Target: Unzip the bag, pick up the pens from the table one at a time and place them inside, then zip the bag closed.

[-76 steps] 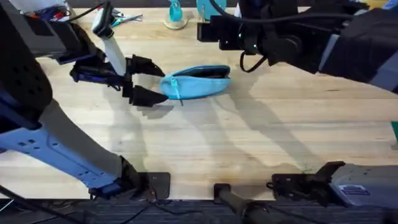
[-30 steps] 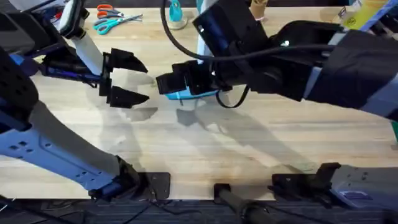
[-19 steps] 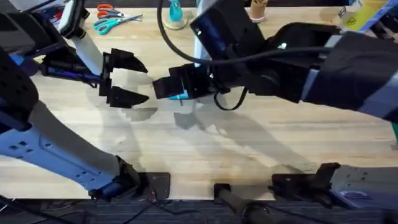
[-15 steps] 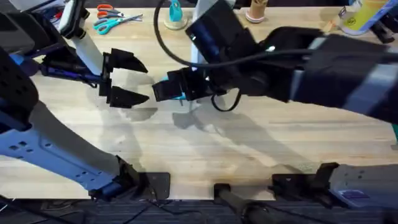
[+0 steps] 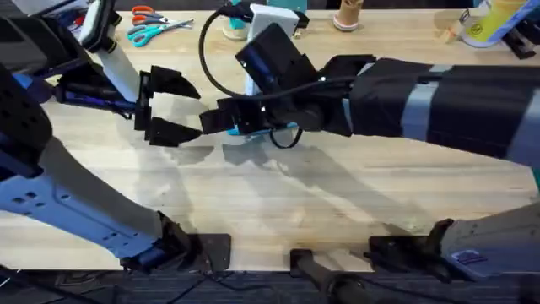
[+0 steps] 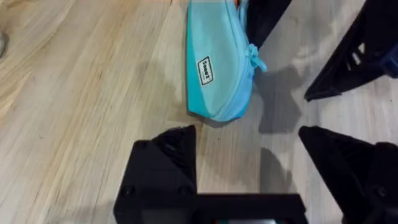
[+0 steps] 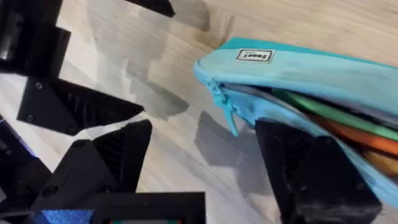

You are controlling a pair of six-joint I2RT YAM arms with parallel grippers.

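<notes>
Bag [image 7: 323,71] label, small, writing unreadable

Pouch label: a small white patch with dark print is sewn on the side of the light blue bag [image 6: 206,70], near the zipper end.
Label text: too small and blurred to read in the left wrist view; in the right wrist view the patch on the bag [image 7: 254,55] shows a short word that cannot be made out.
Other print: none readable.
</notes>
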